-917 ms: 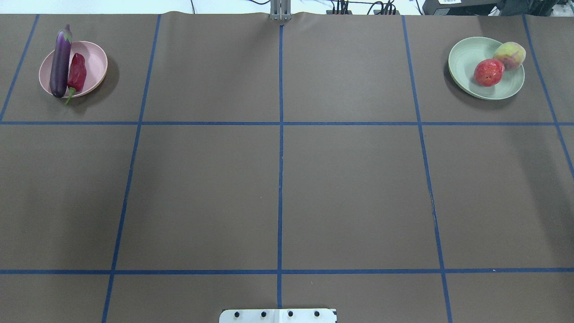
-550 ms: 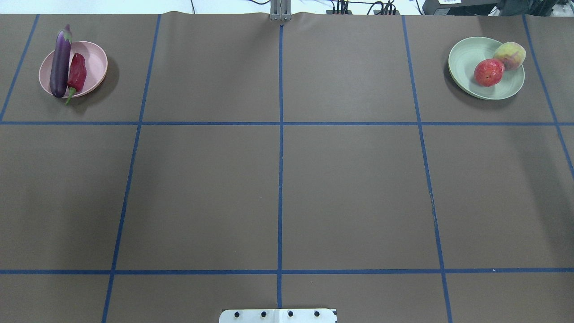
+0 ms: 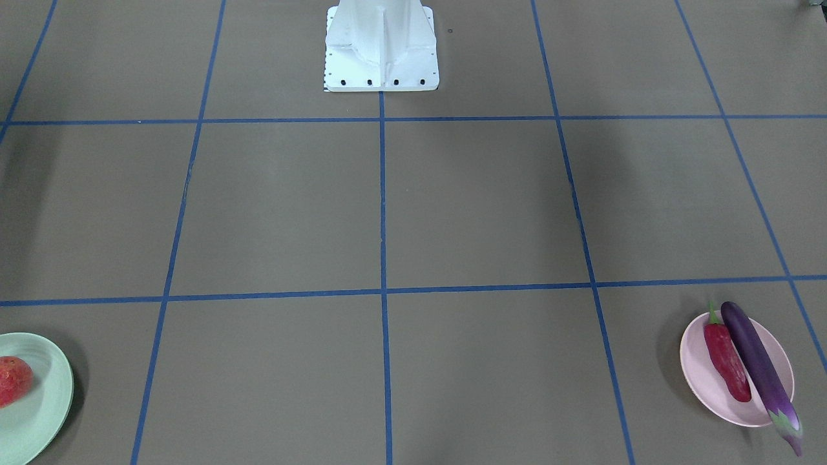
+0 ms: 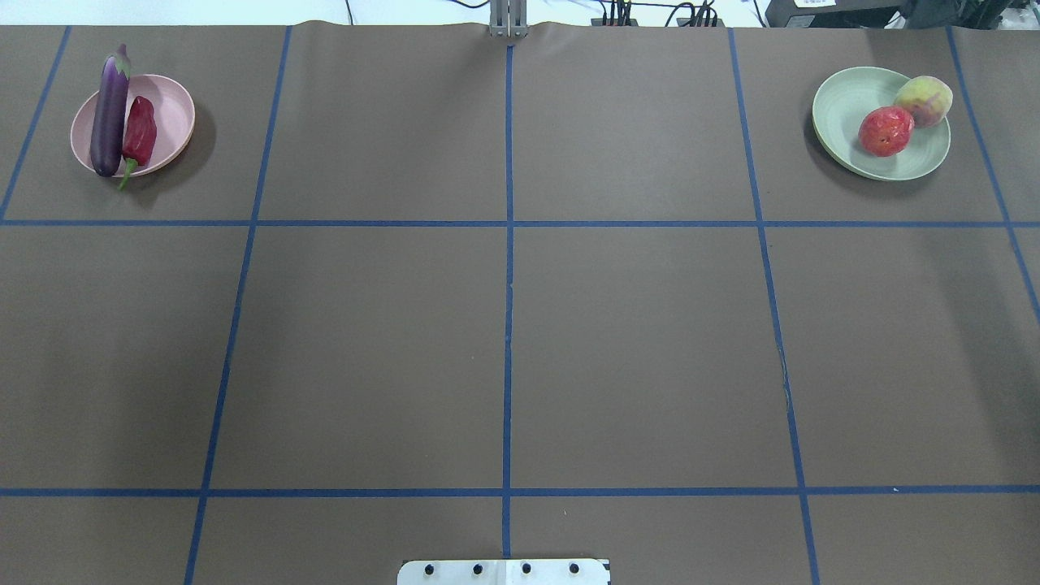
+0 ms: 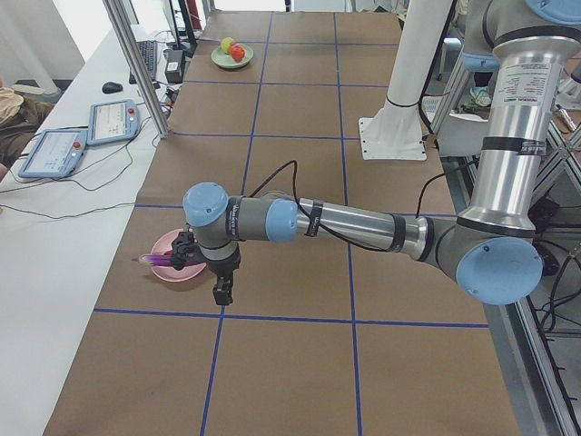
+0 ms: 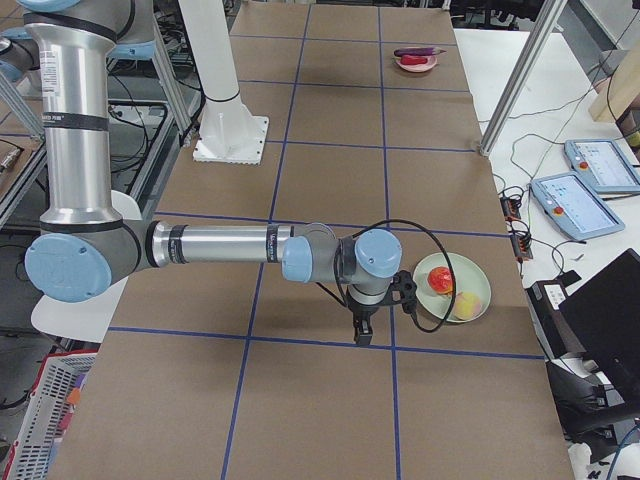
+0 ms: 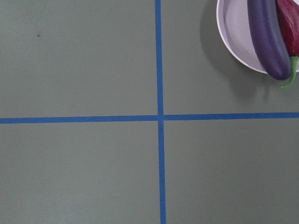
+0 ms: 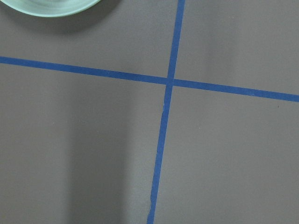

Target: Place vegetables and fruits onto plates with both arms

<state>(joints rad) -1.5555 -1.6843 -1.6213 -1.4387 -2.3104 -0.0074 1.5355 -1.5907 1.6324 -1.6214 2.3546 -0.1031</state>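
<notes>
The purple eggplant (image 4: 110,114) and the red chili (image 4: 139,134) lie on the pink plate (image 4: 175,106) at the far left. The pomegranate (image 4: 886,131) and the peach (image 4: 924,100) lie on the mint green plate (image 4: 845,106) at the far right. The left gripper (image 5: 221,292) shows only in the exterior left view, hanging just beside the pink plate (image 5: 172,272). The right gripper (image 6: 362,332) shows in the exterior right view, beside the green plate (image 6: 455,290). I cannot tell whether either is open or shut. The left wrist view shows the eggplant (image 7: 266,37).
The brown table cover carries a grid of blue tape lines (image 4: 508,325). The white base block (image 3: 381,45) stands at the robot's edge. Control tablets (image 5: 54,150) and cables lie on the white side table beyond the far edge.
</notes>
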